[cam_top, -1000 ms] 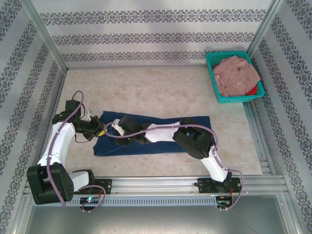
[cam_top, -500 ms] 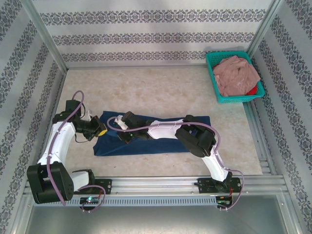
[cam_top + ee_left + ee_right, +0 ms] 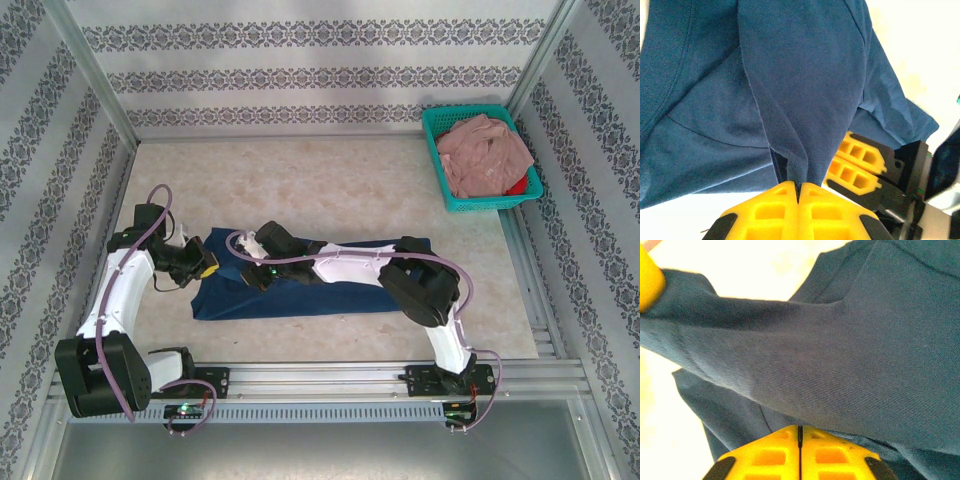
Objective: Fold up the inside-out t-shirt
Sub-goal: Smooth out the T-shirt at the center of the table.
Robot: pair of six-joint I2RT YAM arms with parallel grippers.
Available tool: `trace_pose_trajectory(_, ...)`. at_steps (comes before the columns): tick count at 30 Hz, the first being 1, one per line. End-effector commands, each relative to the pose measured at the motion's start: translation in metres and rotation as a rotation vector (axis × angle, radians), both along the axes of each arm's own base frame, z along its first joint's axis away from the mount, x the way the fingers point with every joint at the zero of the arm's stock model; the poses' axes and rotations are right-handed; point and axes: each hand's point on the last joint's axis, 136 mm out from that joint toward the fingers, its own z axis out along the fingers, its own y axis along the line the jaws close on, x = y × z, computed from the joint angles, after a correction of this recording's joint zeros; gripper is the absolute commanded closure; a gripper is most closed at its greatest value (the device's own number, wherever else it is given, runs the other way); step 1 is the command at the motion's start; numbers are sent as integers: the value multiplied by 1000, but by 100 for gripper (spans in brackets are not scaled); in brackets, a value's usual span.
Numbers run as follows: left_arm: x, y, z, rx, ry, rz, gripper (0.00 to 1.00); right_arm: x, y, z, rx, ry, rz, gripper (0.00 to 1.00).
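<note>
Shirt lies on your counter; toward its nine o'clock end your left fingers and right fingers are each clamped shut on a raised fold.

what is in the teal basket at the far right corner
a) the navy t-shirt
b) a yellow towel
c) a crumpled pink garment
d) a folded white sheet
c, a crumpled pink garment is piled in the teal basket, while the navy t-shirt lies out on the table.
</note>
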Motion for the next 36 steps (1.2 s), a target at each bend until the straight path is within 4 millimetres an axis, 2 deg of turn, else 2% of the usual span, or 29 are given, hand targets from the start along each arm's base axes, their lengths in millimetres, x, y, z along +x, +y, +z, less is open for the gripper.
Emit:
trace_pose_trajectory(1, 7, 5, 4, 23, -34, -8, 100, 4, 8, -12, -39, -21, 16, 80)
trace_pose_trajectory(5, 9, 5, 5, 21, -37, -10, 100, 8, 12, -26, -77, -28, 24, 69)
trace_pose_trajectory(12, 9, 5, 6, 23, -40, -14, 100, 4, 7, -61, -154, 1, 31, 66)
trace_pose_trajectory(20, 8, 5, 4, 24, -35, -16, 100, -2, -3, -73, -219, 1, 44, 67)
trace_pose_trajectory(28, 7, 5, 4, 26, -37, -19, 100, -1, -18, -77, -318, -83, 85, 64)
trace_pose_trajectory(31, 7, 5, 3, 24, -33, -19, 100, -1, -20, -80, -329, -89, 92, 67)
trace_pose_trajectory(36, 7, 5, 4, 27, -37, -18, 100, 1, -17, -76, -314, -97, 79, 88)
